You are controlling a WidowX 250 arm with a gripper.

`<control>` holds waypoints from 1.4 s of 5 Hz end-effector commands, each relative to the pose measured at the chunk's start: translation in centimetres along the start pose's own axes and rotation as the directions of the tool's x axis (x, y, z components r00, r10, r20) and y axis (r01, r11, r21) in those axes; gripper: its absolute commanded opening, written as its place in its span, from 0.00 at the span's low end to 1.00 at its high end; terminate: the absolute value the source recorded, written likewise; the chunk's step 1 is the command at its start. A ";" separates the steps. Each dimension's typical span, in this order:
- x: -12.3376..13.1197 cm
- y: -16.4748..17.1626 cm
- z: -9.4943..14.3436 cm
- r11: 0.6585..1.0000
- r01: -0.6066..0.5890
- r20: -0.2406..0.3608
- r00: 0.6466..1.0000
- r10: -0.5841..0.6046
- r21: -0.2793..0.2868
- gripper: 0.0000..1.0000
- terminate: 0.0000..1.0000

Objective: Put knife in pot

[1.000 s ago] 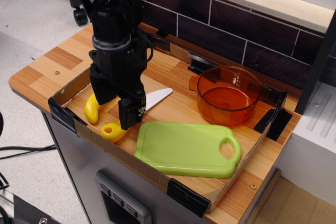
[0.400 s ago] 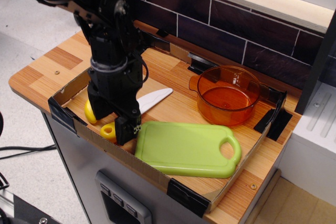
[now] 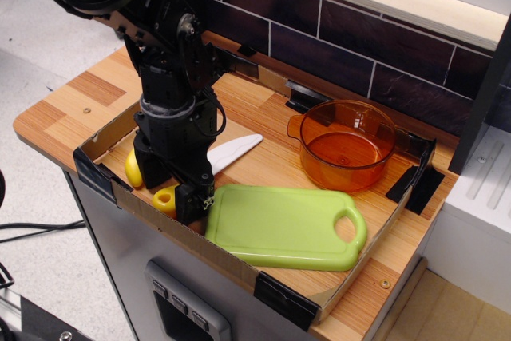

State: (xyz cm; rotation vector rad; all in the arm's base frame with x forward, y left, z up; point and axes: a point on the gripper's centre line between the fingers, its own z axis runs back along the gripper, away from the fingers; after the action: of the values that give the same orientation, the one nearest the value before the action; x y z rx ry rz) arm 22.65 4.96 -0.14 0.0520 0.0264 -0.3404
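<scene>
Desk (image 3: 76, 97): wood-grain top set against a dark tiled wall; it carries a shallow cardboard tray.
Tray (image 3: 239, 265): low cardboard walls with black tape at the corners; everything else lies inside it.
Arm (image 3: 164, 45): black, reaching down from the upper left over the tray's left end.
Board (image 3: 279, 225): flat green cutting board with a handle hole at its right end, lying along the tray's front wall.
Pot (image 3: 345, 144): see-through orange, upright and open, near the tray's back right, well apart from the knife.
Gripper (image 3: 169, 184): low over the knife's handle, fingers spread to either side of it; whether they touch the handle cannot be told.
Knife (image 3: 231, 150): flat on the tray floor left of the board, white blade pointing toward the back right, yellow handle end showing beside the front finger.
Banana (image 3: 132, 167): yellow, mostly hidden behind the gripper, near the tray's left wall.
</scene>
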 end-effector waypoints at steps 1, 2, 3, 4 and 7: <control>0.4 0.4 0.7 1.000 0.004 0.024 1.000 -0.003 -0.022 0.00 0.00; 0.5 0.6 2.0 0.999 -0.035 0.064 0.997 0.036 -0.014 0.00 0.00; 0.9 0.5 4.3 0.996 -0.069 0.078 0.994 0.072 -0.049 0.00 0.00; 1.9 -0.1 6.9 0.991 -0.127 0.100 0.986 0.130 -0.039 0.00 0.00; 8.6 -4.5 10.6 0.772 -0.612 0.158 0.756 0.635 -0.172 0.00 0.00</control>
State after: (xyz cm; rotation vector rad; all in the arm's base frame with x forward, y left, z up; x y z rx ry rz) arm 28.59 -3.60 8.53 -0.0787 -0.1412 0.3611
